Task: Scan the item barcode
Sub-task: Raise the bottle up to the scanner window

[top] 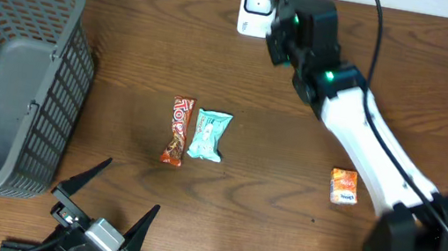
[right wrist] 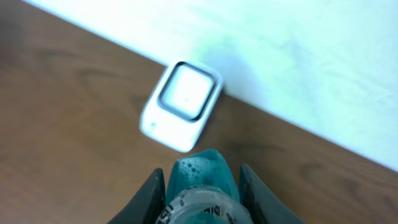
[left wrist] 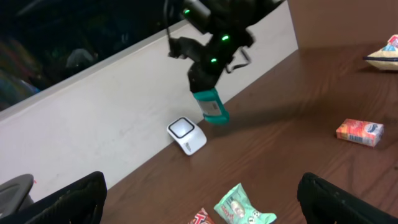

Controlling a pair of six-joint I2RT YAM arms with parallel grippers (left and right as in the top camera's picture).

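Teal bottle (left wrist: 212, 107) up at the scanner (top: 258, 6)
Right gripper (right wrist: 202, 173) pinches the teal bottle just above the scanner, hard by the wall (left wrist: 112, 118); left gripper (top: 132, 185) gapes wide and empty at the desk (top: 291, 153) edge opposite the scanner.

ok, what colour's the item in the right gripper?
The item is teal; the right wrist view shows it best.

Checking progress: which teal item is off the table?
The teal item in the right pincer, by the white scanner; the teal packet lies beside the red bar.
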